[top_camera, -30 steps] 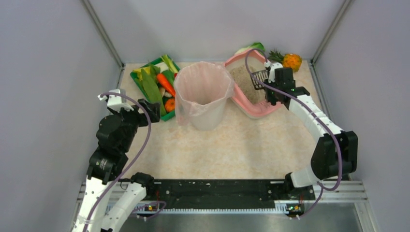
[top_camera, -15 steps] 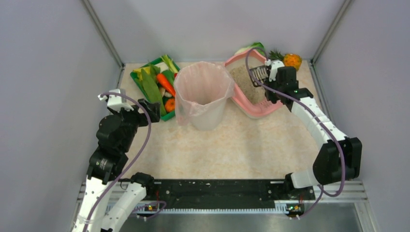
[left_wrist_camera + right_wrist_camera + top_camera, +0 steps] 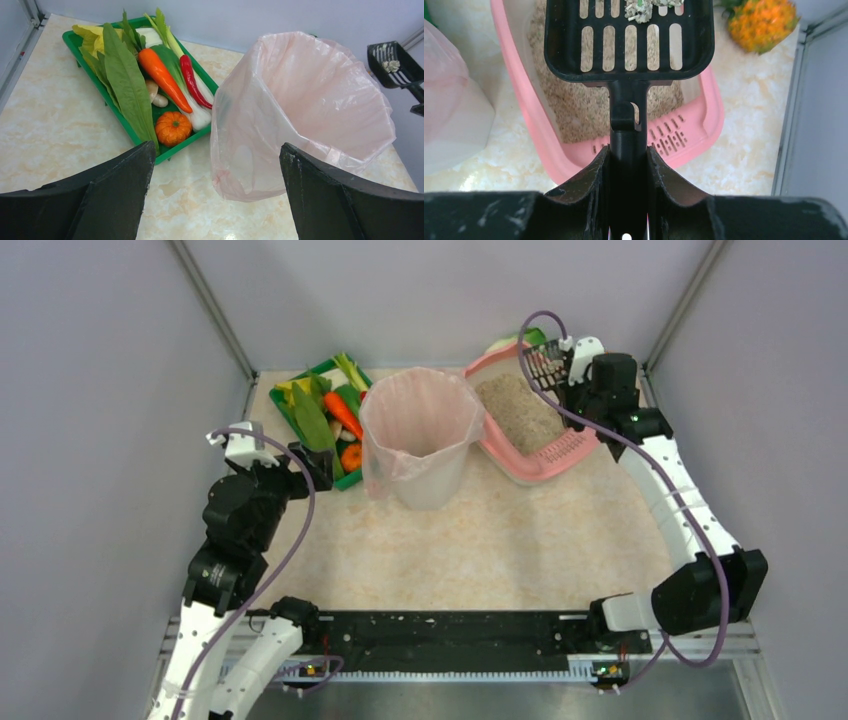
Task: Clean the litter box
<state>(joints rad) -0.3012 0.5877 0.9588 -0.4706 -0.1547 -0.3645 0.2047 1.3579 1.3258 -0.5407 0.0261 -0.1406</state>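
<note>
The pink litter box [image 3: 548,462] stands at the back right with grey-beige litter [image 3: 518,408] in it; its slotted lip [image 3: 672,139] faces the near side. My right gripper [image 3: 572,372] [image 3: 628,153] is shut on the handle of a black slotted scoop [image 3: 545,362] [image 3: 629,42], held in the air over the box's far end. A pale clump [image 3: 642,11] [image 3: 391,65] lies on the scoop. My left gripper [image 3: 312,466] [image 3: 216,148] hangs open at the left, facing the bin, with nothing between its fingers.
A bin with a pink liner [image 3: 420,430] [image 3: 305,100] stands just left of the litter box. A green tray of vegetables [image 3: 322,412] [image 3: 90,37] sits left of the bin. An orange pineapple-like fruit [image 3: 761,22] lies by the right wall's rail [image 3: 791,100].
My right gripper has lifted the scoop out of the litter and carried it up and toward the back with a clump on it. The left arm has barely moved.
</note>
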